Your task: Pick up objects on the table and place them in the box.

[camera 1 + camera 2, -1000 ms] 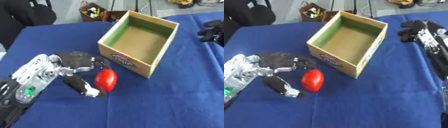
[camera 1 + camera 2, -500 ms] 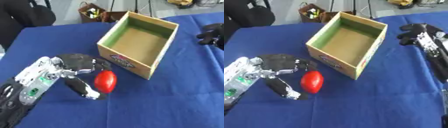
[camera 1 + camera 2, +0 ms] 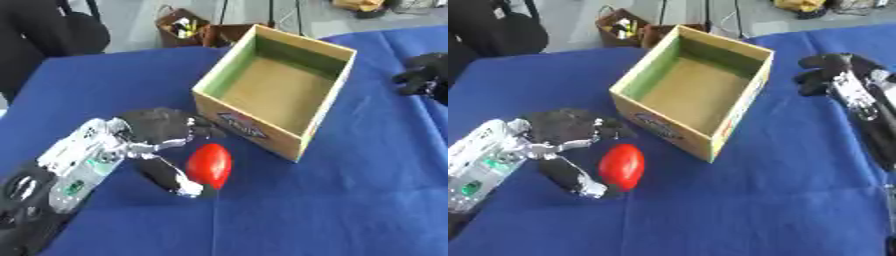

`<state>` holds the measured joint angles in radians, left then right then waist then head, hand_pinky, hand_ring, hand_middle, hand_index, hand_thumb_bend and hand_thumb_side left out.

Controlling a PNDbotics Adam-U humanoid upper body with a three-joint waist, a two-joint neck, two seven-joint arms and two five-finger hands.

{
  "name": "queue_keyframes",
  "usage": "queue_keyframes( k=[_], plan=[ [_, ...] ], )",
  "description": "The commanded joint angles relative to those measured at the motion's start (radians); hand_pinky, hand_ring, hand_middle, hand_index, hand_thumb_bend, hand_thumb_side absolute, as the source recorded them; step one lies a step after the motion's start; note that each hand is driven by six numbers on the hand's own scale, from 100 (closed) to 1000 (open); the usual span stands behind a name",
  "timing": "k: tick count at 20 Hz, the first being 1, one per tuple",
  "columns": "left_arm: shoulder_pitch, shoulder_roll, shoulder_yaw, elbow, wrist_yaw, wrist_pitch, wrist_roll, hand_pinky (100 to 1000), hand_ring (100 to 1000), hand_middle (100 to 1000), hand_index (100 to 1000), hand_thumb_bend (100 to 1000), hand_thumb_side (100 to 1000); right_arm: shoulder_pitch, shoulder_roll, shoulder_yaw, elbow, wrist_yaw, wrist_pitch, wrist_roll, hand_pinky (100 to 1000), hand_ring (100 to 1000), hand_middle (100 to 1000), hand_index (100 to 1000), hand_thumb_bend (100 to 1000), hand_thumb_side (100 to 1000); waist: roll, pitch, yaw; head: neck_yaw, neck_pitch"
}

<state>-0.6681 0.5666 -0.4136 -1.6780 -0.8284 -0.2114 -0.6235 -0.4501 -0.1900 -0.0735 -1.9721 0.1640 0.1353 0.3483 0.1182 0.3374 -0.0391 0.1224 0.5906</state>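
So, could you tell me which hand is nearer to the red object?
Left. The left hand sits right beside the red object, thumb alongside it. The right hand is far off, beyond the box.

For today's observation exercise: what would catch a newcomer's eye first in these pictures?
The glossy red egg-shaped object on the blue tablecloth, just in front of the box, stands out first. The left robot hand sits right beside it, thumb and fingers either side, not closed on it. Behind stands the open, empty cardboard box; the right robot hand waits at the right edge.
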Motion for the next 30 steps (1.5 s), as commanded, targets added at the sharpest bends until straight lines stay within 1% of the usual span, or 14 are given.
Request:
queue_keyframes(
  k=[1,6,9,12,17,20,21,22,24,26,27,28,29,30],
  plan=[
    [-0.019,0.007,0.016,0.007,-0.013,-0.012,0.007,585,805,849,1000,562,909,-0.017,-0.019,0.000,-0.007,-0.007,-0.004,0.005,727,748,490,754,100,831,-0.003,-0.014,-0.001,0.006,-0.013],
    [-0.027,-0.001,0.014,0.031,-0.019,-0.040,-0.003,586,803,847,1000,575,902,-0.018,-0.022,0.000,-0.006,-0.007,-0.005,0.009,727,749,490,754,100,833,-0.002,-0.007,-0.004,0.008,-0.015],
    [-0.026,-0.003,0.009,0.046,-0.020,-0.067,-0.028,586,798,855,1000,597,899,-0.019,-0.024,-0.001,-0.005,-0.008,-0.005,0.010,728,749,490,754,100,834,-0.001,-0.002,-0.007,0.010,-0.017],
    [-0.025,-0.003,0.008,0.055,-0.015,-0.086,-0.055,570,786,863,1000,594,880,-0.018,-0.026,-0.001,-0.004,-0.008,-0.005,0.011,728,749,490,755,100,835,0.001,0.001,-0.006,0.010,-0.017],
    [-0.029,-0.007,0.013,0.070,-0.018,-0.092,-0.073,534,754,845,1000,567,845,-0.017,-0.027,0.000,-0.004,-0.009,-0.005,0.015,729,750,490,755,100,836,0.002,0.004,-0.008,0.010,-0.022],
    [-0.030,-0.008,0.016,0.077,-0.023,-0.090,-0.064,484,710,792,1000,519,813,-0.016,-0.028,-0.001,-0.004,-0.010,-0.005,0.015,729,750,490,755,100,837,0.002,0.005,-0.008,0.010,-0.024],
    [-0.031,-0.010,0.016,0.078,-0.025,-0.088,-0.058,440,674,745,999,486,785,-0.016,-0.027,-0.001,-0.004,-0.010,-0.004,0.016,729,750,490,755,100,838,0.002,0.005,-0.008,0.010,-0.025],
    [-0.033,-0.011,0.018,0.078,-0.027,-0.085,-0.047,406,650,721,989,466,766,-0.016,-0.027,0.000,-0.004,-0.010,-0.004,0.017,729,750,490,755,100,838,0.002,0.005,-0.009,0.010,-0.026],
    [-0.035,-0.012,0.020,0.078,-0.029,-0.073,-0.018,279,570,647,960,412,682,-0.016,-0.027,0.000,-0.003,-0.010,-0.004,0.018,730,750,490,755,100,837,0.002,0.006,-0.009,0.010,-0.027],
    [-0.036,-0.013,0.020,0.078,-0.034,-0.061,0.011,200,514,615,946,379,631,-0.016,-0.027,-0.001,-0.003,-0.010,-0.005,0.018,730,750,490,755,100,838,0.001,0.007,-0.010,0.011,-0.028],
    [-0.036,-0.013,0.018,0.080,-0.036,-0.057,0.020,130,467,612,941,371,605,-0.016,-0.027,-0.001,-0.003,-0.010,-0.005,0.018,730,750,490,755,100,839,0.001,0.007,-0.010,0.011,-0.029],
    [-0.035,-0.013,0.016,0.082,-0.038,-0.055,0.023,102,451,609,938,368,596,-0.016,-0.027,0.000,-0.003,-0.011,-0.005,0.018,730,750,490,755,100,840,0.001,0.007,-0.010,0.011,-0.029],
    [-0.035,-0.013,0.014,0.084,-0.038,-0.052,0.024,100,403,601,929,347,574,-0.016,-0.027,0.000,-0.003,-0.011,-0.005,0.019,730,750,490,756,100,839,0.002,0.007,-0.010,0.012,-0.029],
    [-0.035,-0.013,0.013,0.085,-0.036,-0.051,0.024,100,395,587,919,333,557,-0.016,-0.027,0.000,-0.003,-0.011,-0.005,0.019,730,750,490,756,100,839,0.002,0.007,-0.010,0.011,-0.029]
  ],
)
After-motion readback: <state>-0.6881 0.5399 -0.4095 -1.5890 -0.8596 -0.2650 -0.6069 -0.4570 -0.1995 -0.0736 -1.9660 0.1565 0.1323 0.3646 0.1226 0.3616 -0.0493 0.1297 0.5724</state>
